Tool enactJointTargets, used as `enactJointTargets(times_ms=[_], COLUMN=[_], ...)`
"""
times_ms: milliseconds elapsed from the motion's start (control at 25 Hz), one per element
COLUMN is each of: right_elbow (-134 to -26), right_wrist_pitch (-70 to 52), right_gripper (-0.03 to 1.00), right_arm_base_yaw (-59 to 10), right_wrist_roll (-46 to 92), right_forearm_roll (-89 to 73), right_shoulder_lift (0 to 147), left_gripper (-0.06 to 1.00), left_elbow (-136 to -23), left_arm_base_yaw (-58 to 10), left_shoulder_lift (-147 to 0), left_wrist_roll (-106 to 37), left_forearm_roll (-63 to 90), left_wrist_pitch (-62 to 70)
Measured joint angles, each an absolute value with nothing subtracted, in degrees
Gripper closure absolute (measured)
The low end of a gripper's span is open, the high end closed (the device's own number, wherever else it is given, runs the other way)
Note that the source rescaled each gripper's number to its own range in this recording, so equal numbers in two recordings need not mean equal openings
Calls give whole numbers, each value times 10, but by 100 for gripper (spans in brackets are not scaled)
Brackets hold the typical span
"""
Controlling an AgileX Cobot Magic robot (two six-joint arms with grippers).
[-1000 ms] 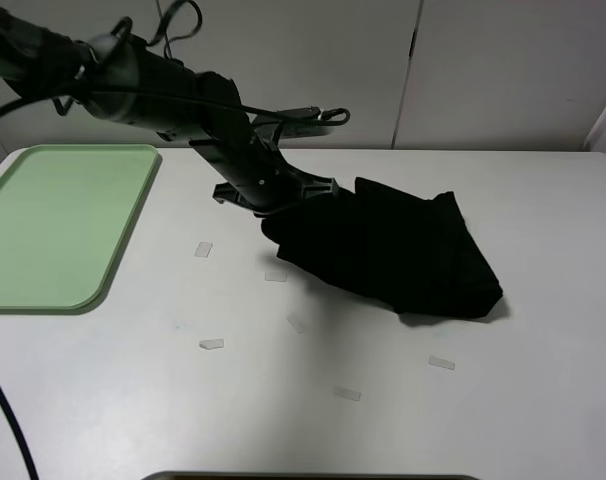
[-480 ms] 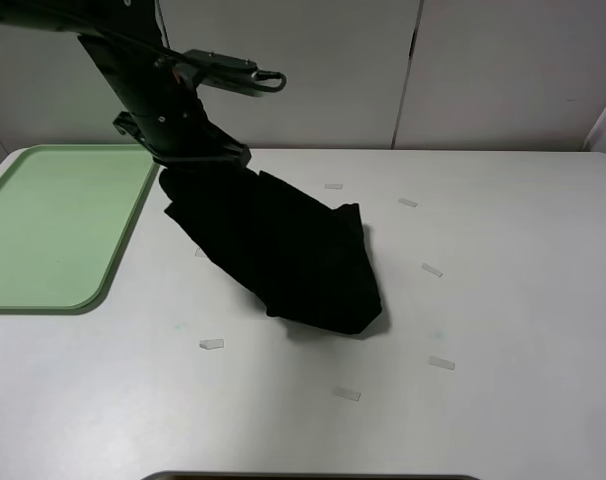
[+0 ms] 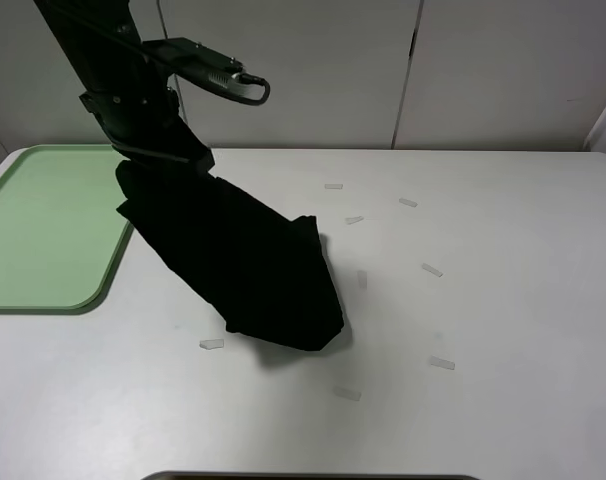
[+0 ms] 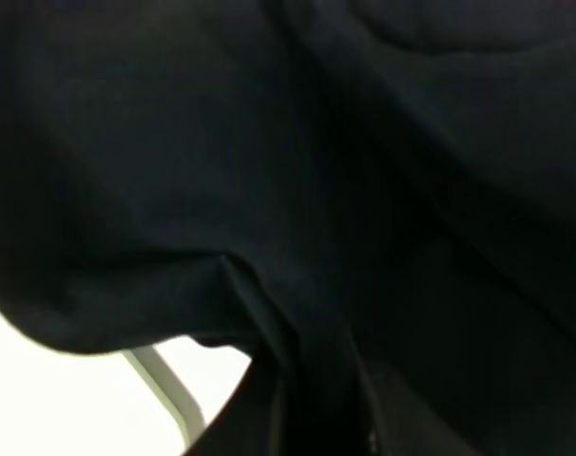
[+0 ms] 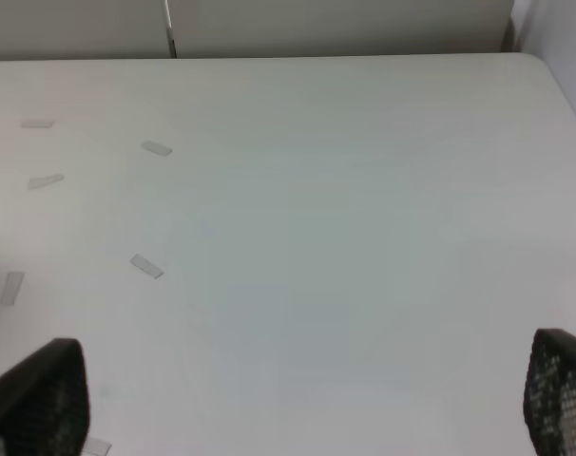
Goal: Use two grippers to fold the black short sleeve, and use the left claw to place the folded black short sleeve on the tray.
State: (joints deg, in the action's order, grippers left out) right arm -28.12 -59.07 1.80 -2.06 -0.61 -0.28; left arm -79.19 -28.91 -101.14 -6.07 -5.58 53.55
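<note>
The folded black short sleeve [image 3: 245, 268] hangs from my left gripper [image 3: 151, 160] at the table's left. Its upper end is lifted beside the tray's right edge and its lower end drags on the white table. The left gripper is shut on the garment's top edge. In the left wrist view the black cloth [image 4: 297, 180] fills almost the whole picture. The light green tray [image 3: 45, 226] lies at the left edge of the table. My right gripper [image 5: 297, 399] is open over bare table, its two dark fingertips [image 5: 36, 399] far apart; it is out of the exterior view.
Several small strips of clear tape [image 3: 431, 270] lie scattered on the white table [image 3: 503, 300], also in the right wrist view [image 5: 145, 267]. A white wall with cabinet doors stands behind the table.
My left arm has swung left and up, dragging the black short sleeve from the table's middle toward the tray. Tape strips that the cloth covered now show.
</note>
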Motion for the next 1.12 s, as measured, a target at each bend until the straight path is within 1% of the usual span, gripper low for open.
enactJointTargets(times_ms=[280, 480, 640, 760, 1120], right_elbow=[-281, -281, -281, -281, -281], right_wrist_pitch=[-591, -591, -591, -591, -591], right_gripper=[-3, -3, -3, -3, -3], right_arm_base_yaw=[18, 18, 18, 18, 18], right_wrist_roll=[-21, -21, -21, -21, -21], right_forearm_roll=[-6, -6, -6, -7, -7], right_shoulder_lift=[-3, -3, -3, -3, -3], left_gripper=[88, 88, 88, 88, 88], left_elbow=[-792, -792, -792, -792, -792], left_arm_base_yaw=[-363, -428, -467, -482, -484], left_shoulder_lift=[-1017, -1045, -1070, -1081, -1083], left_wrist_roll=[-78, -78, -78, -78, -78], left_forearm_roll=[-51, -49, -48, -41, 10], left_wrist_pitch=[539, 538, 522, 498, 413])
